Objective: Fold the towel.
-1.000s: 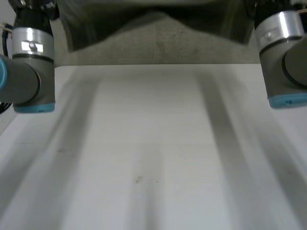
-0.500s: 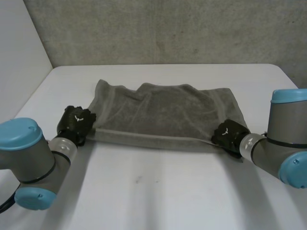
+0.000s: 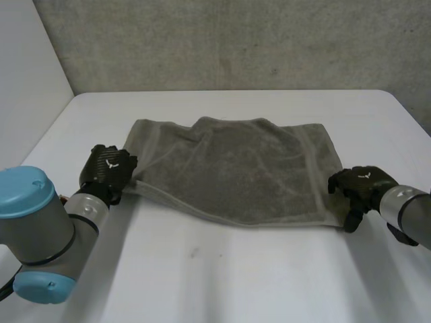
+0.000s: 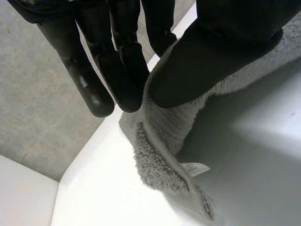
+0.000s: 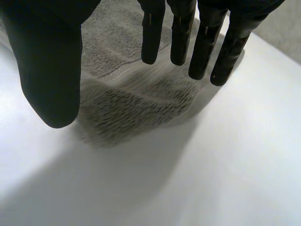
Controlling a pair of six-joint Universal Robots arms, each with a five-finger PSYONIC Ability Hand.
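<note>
Head view first: the white table (image 3: 222,282) fills the scene, with a grey wall (image 3: 222,40) behind its far edge. The grey towel (image 3: 236,168) lies spread across the middle of the table, mostly flat, with a small rumple along its far edge and its near edge sagging in a shallow curve between the two hands.

The left arm (image 3: 34,229) reaches in low from the near left, its wrist angled toward the towel's near left corner. The right arm (image 3: 411,212) comes in from the right side, held close to the tabletop.

The left hand (image 3: 106,171) sits at that near left corner. In the left wrist view its thumb (image 4: 221,52) presses the lifted cloth edge against the fingers (image 4: 122,70), so the corner is pinched and pulled up off the table.

The right hand (image 3: 360,185) is just beside the near right corner. In the right wrist view its fingers (image 5: 204,42) hang straight and spread, the thumb (image 5: 51,61) well apart from them, with the cloth lying below and nothing gripped.

A small white label (image 4: 195,168) sticks out of the towel's hem below the left hand.
</note>
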